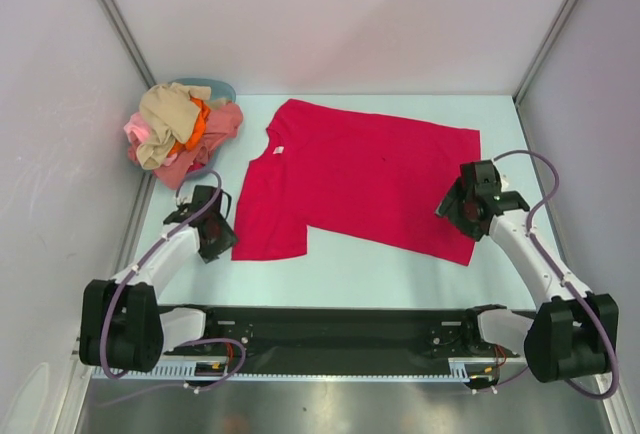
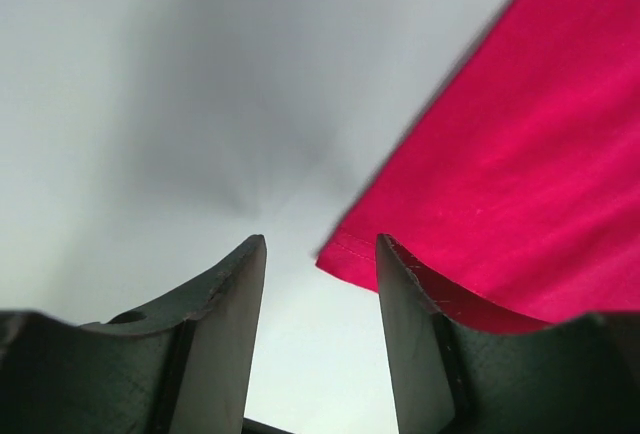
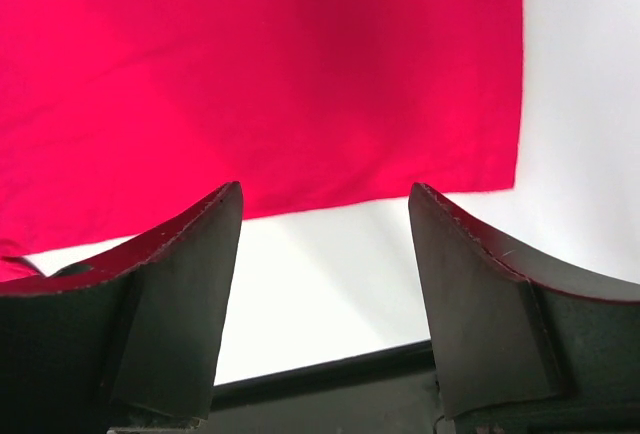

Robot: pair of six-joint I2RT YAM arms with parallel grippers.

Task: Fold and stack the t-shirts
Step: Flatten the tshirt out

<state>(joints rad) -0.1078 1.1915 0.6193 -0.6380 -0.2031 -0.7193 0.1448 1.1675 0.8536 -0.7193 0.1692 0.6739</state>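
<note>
A bright crimson-red t-shirt lies spread flat in the middle of the table, neck towards the left. My left gripper hovers low beside its near left sleeve corner. In the left wrist view that gripper is open. The shirt's stitched corner lies just past the right fingertip, and bare table shows between the fingers. My right gripper sits over the shirt's right end. It is open too, with the straight red hem just beyond its tips. The other t-shirts lie bunched in a heap at the back left.
A light-blue round tub peeks out behind the heap of beige, pink and orange cloth. White walls enclose the table on the left, back and right. The black rail that carries the arm bases runs along the near edge.
</note>
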